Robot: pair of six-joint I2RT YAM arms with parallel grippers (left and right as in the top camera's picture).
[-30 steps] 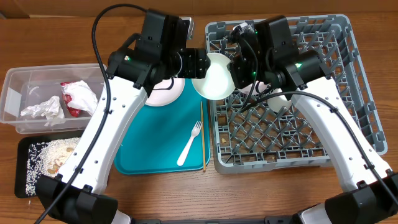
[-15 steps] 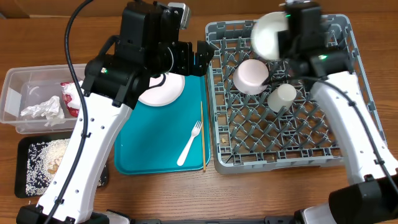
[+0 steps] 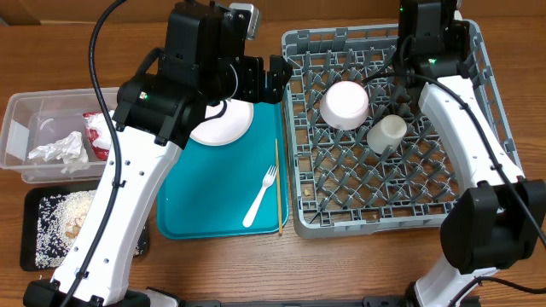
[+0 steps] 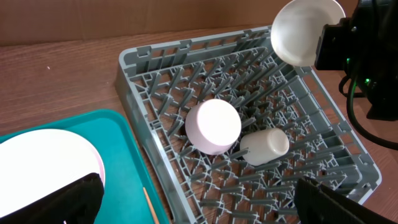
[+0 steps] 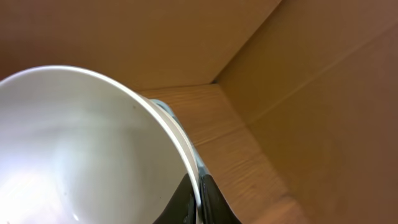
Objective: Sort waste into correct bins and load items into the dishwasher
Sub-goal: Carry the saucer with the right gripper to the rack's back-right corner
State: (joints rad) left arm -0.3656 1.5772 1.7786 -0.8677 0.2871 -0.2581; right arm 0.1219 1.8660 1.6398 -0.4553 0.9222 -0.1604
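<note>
The right hand [image 4: 326, 45] was clenched on the rim of a white bowl [image 4: 305, 30], holding it on edge in the air above the far side of the grey dish rack [image 3: 375, 224]. Inside the rack an upturned bowl [image 3: 345, 103] sat just beside a white cup [image 3: 386, 133] lying on its side. The left hand [image 4: 196, 186] hung released and empty over the teal tray [image 3: 213, 196], near the white plate [image 3: 223, 126]. A fork [image 3: 260, 198] and chopstick [image 3: 277, 183] lay on that tray, the chopstick along the edge nearest the rack
</note>
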